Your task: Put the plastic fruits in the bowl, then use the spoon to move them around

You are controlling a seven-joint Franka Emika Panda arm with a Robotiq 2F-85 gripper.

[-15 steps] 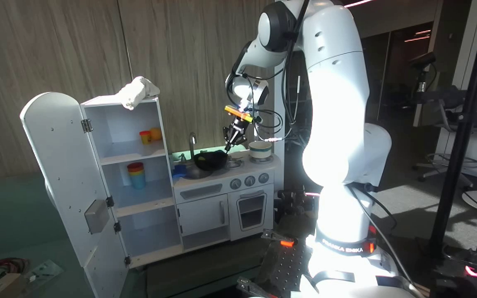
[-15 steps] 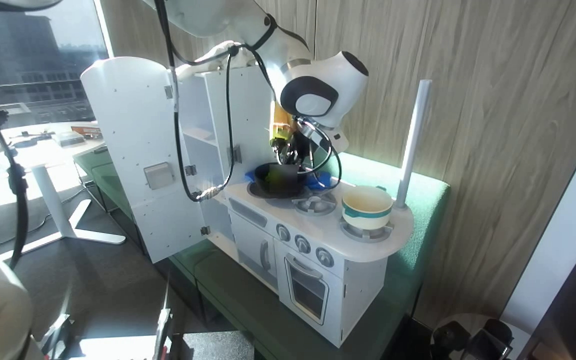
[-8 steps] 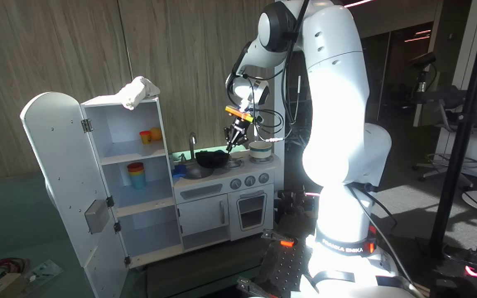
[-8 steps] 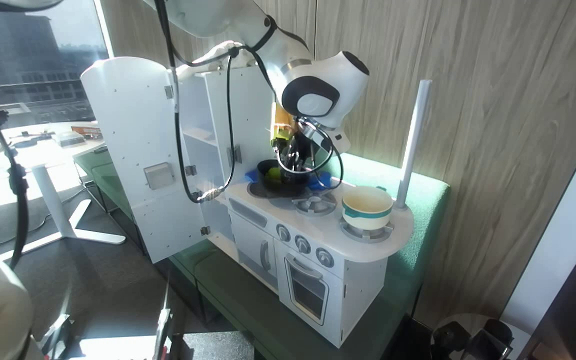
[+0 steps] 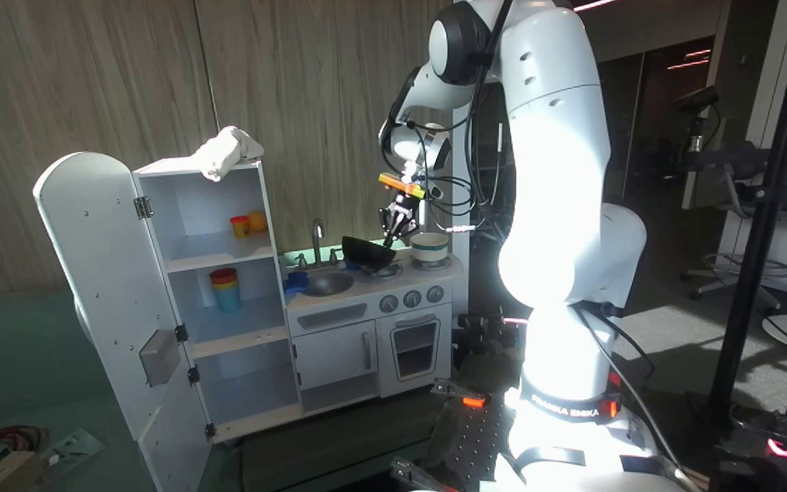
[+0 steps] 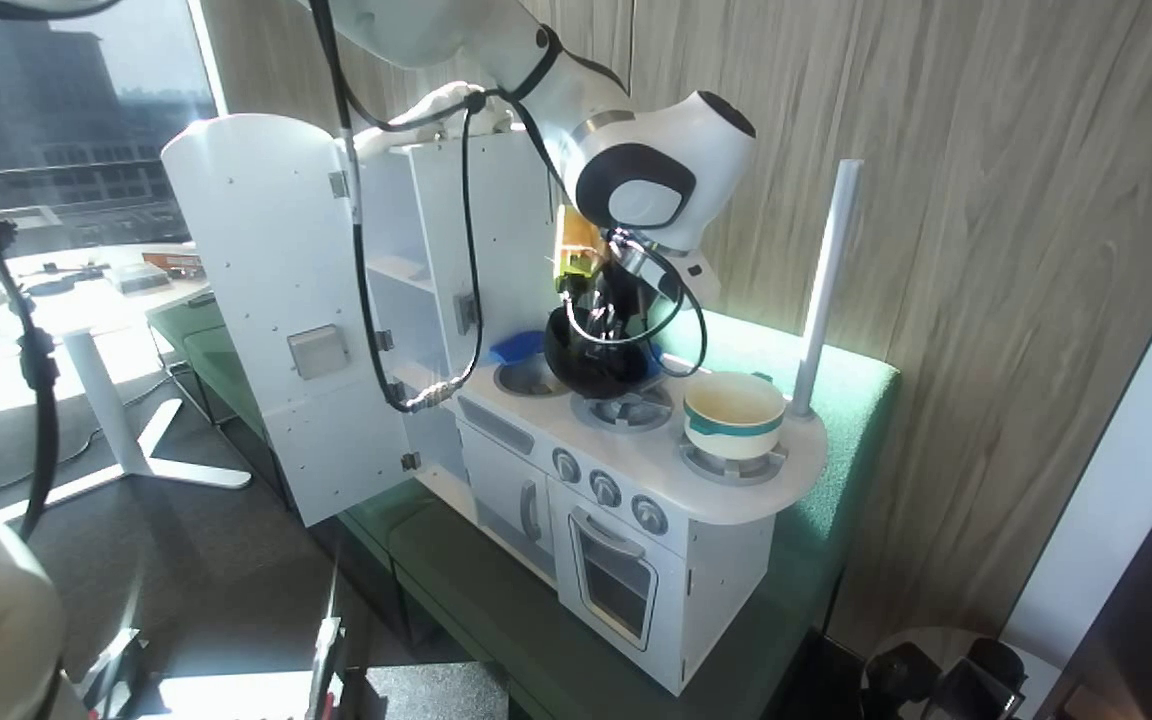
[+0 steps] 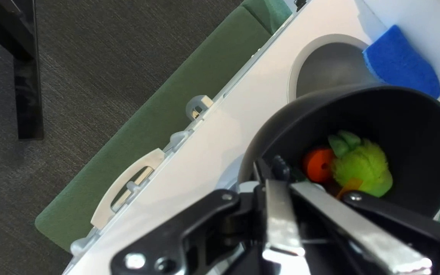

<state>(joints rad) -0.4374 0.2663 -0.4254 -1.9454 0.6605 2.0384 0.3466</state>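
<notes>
Gripper (image 7: 272, 170): clamped on the rim of the black bowl (image 7: 422, 126) (tilted)
Orange-red toy (image 7: 318, 165): inside, nearer the gripper
Fuzzy yellow-green toy (image 7: 363, 166): beside it, farther away

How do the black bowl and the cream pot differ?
Look: the bowl is plain black; the pot is cream and teal.
Pose: the bowl tilts in the gripper; the pot sits upright on a burner.
Contents: toys lie in the bowl; none show in the pot.
Both are round and open-topped.
</notes>
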